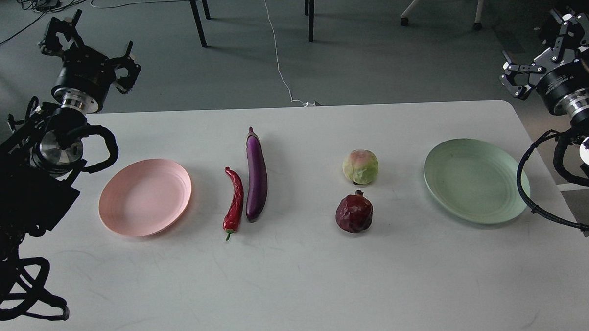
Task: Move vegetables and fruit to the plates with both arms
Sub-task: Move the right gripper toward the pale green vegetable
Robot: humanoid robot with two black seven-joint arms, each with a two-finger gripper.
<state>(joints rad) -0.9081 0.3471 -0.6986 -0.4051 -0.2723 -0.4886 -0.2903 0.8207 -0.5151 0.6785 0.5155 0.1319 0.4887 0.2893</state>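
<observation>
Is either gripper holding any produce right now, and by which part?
Nothing is held. Left gripper and right gripper are both open and empty, raised beyond the white table's far edge.

Both arms rise at the sides, left tool (92, 45) and right tool (545, 44) spread (holding nothing).

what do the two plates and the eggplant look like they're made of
Pink plate and green plate: matte, likely plastic or a fibre composite, with dull even colour and moulded concentric ridges. Eggplant: glossy smooth skin with a bright highlight; real or plastic replica cannot be told.
</observation>
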